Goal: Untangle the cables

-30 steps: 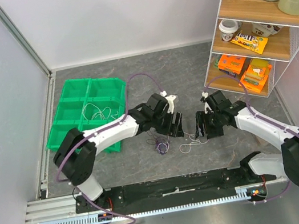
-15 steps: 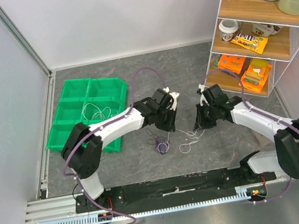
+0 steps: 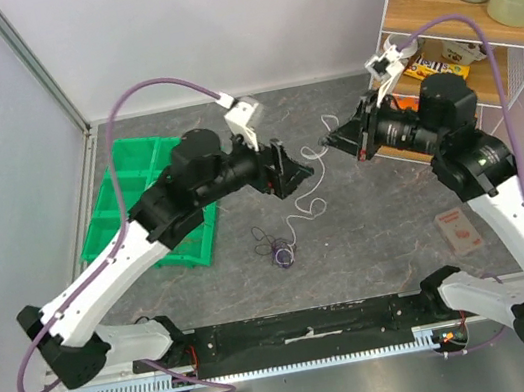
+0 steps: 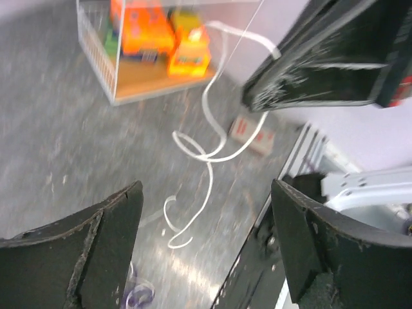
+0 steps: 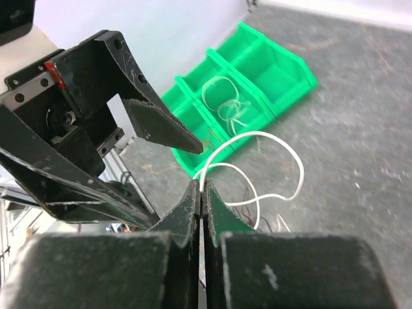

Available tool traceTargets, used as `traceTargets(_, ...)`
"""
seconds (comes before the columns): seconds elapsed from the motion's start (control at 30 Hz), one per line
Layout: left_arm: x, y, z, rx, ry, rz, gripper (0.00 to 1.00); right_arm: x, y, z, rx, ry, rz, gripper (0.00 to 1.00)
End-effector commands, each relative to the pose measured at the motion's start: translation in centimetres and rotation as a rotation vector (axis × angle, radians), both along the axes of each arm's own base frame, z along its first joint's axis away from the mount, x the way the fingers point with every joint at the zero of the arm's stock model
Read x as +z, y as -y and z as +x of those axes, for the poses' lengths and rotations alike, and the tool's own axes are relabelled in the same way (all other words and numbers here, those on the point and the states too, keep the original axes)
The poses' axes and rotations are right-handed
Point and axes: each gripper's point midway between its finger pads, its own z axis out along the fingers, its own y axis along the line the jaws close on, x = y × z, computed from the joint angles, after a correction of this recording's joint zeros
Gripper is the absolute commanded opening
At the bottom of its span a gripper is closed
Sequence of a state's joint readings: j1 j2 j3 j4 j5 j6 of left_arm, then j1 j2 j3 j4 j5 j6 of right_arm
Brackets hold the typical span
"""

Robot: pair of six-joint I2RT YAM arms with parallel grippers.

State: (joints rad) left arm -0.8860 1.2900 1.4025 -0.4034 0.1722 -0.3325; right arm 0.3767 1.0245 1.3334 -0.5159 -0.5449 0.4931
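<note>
My right gripper (image 3: 327,141) (image 5: 201,185) is raised above the table and shut on one end of a white cable (image 3: 302,211) (image 5: 286,156). The cable hangs in loops down to the grey table, where its tail (image 4: 207,149) curls. A small purple cable clump (image 3: 278,252) (image 4: 137,297) with thin dark strands lies on the table just below and left of it. My left gripper (image 3: 291,165) (image 4: 206,190) hovers facing the right one, jaws wide open with nothing between them. Its fingers (image 5: 158,125) show close to the held cable in the right wrist view.
A green divided bin (image 3: 137,200) (image 5: 270,67) at the left holds loose white cables (image 5: 225,103). A wire shelf (image 3: 483,66) with snack packs (image 4: 151,32) and bottles stands at the back right. A flat packet (image 3: 461,230) (image 4: 254,133) lies on the table at the right.
Both arms have lifted off the table. The right gripper shut on the white cable and drew it up, away from the purple clump. The left gripper stayed open and opened a little wider.
</note>
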Motion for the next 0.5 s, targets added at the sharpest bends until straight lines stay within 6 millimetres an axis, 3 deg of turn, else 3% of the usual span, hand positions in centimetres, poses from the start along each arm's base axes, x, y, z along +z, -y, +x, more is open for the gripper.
traceTargets(0.0, 7.8, 1.0, -1.7, -0.119, 0.215, -0.254, 0.88, 8.0, -1.2, -2.6, 0.119, 0.122, 0.167, 0.0)
traceTargets(0.07, 9.5, 1.4, -2.4, -0.16, 0.242, -0.318, 0.89, 11.2, -1.3, -3.4, 0.139, 0.158, 0.243, 0.0)
traceTargets(0.17, 10.4, 2.4, -3.6, -0.254, 0.238, -0.363, 0.89, 15.6, -1.5, -4.7, 0.182, 0.189, 0.372, 0.0)
traceTargets(0.33, 9.6, 3.6, -4.0, -0.304, 0.173, -0.377, 0.82, 21.7, -1.2, -7.2, 0.262, 0.269, 0.559, 0.0)
traceTargets(0.47, 9.1, 3.7, -3.4, -0.274, 0.161, -0.377, 0.52, 24.1, -0.7, -8.5, 0.299, 0.288, 0.639, 0.0)
